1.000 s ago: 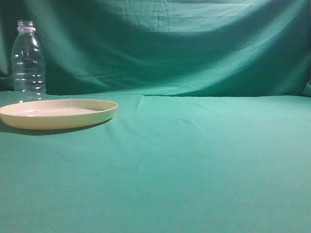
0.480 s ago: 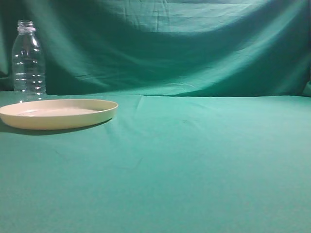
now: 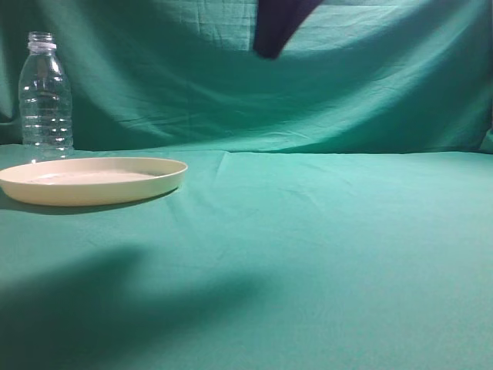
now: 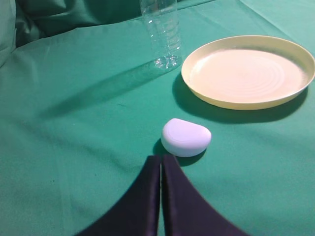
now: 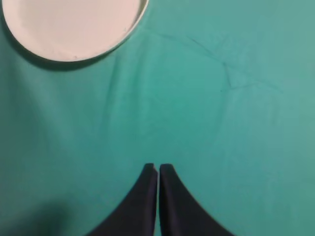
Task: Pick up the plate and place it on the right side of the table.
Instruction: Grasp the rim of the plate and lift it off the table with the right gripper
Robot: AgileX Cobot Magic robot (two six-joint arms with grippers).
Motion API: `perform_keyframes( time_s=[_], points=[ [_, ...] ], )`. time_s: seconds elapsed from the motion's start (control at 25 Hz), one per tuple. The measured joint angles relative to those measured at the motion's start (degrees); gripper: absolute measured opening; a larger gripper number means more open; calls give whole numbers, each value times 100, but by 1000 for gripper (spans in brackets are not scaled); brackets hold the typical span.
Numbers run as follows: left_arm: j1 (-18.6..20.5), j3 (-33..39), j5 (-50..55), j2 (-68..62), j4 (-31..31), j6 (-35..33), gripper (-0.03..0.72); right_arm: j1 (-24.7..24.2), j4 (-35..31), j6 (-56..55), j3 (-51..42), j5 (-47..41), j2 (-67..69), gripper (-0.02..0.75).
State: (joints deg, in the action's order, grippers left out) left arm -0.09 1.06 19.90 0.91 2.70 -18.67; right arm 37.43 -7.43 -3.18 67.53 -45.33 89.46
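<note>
The cream-yellow plate (image 3: 92,181) lies flat on the left of the teal table (image 3: 331,231), and nothing holds it. It also shows in the left wrist view (image 4: 248,71) and at the top left of the right wrist view (image 5: 74,24). My left gripper (image 4: 161,158) is shut and empty, with the plate ahead to its right. My right gripper (image 5: 158,167) is shut and empty, high above bare cloth to the right of the plate. A dark gripper tip (image 3: 273,31), apparently the right one, hangs at the top edge of the exterior view.
A clear plastic bottle (image 3: 45,92) stands upright just behind the plate; it also shows in the left wrist view (image 4: 161,34). A small rounded white object (image 4: 186,137) lies on the cloth just ahead of my left gripper. The green backdrop (image 3: 370,85) rises behind the table.
A dark gripper tip has come into the top of the exterior view. A broad shadow now lies on the table's front left. The plate and bottle have not moved.
</note>
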Motion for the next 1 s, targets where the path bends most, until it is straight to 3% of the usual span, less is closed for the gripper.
perform_keyframes(
  time_s=[0.36, 0.48, 0.72, 1.0],
  points=[
    [0, 0, 0, 0, 0, 0, 0, 220, 67, 180, 2299, -125, 2207, 0],
    [0, 0, 0, 0, 0, 0, 0, 220, 67, 290, 2870, -137, 2774, 130],
    [0, 0, 0, 0, 0, 0, 0, 220, 67, 672, 3725, -65, 3655, 459],
    [0, 0, 0, 0, 0, 0, 0, 220, 139, 711, 3983, 279, 4179, 505]
  ],
)
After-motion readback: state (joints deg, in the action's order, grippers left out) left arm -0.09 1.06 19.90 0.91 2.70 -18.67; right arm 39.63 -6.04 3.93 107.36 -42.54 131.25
